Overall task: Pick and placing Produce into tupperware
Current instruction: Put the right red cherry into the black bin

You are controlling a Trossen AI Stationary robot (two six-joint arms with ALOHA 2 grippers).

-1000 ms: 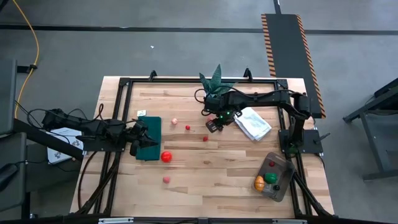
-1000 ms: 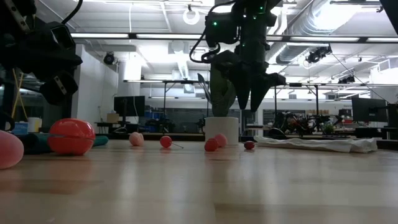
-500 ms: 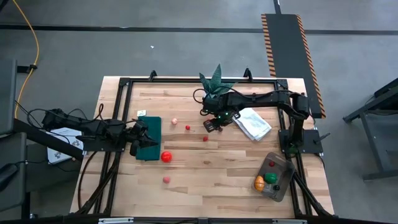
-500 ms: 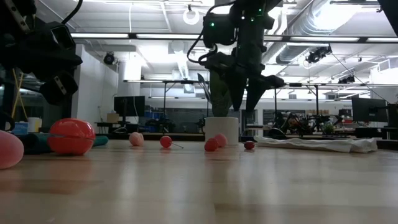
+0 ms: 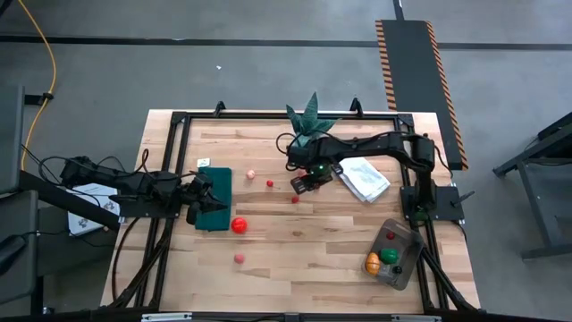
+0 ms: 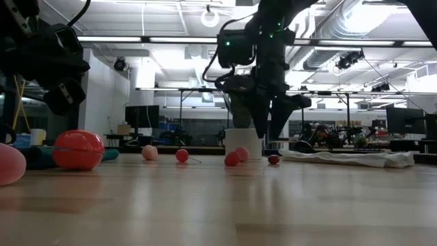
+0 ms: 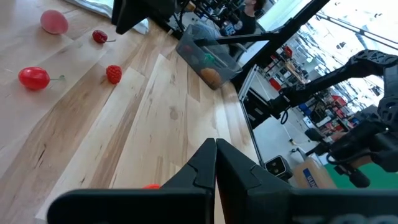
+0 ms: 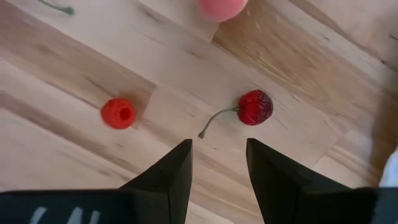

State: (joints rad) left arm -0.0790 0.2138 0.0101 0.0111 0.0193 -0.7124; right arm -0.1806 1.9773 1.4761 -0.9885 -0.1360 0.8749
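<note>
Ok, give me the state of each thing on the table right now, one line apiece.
Right pincer: open, empty, above the cherry.
Left pincer: shut, empty, over the green mat.
Tupperware: uncovered, three produce pieces inside.
Big red fruit: loose on the table.
Raspberry: loose on the table.
White cloth: folded flat.
Plant: upright.

The box sits at the table's near right with three fruits inside. Loose fruits lie mid-table, right of the mat. The plant stands at the far edge, the cloth to its right.
</note>
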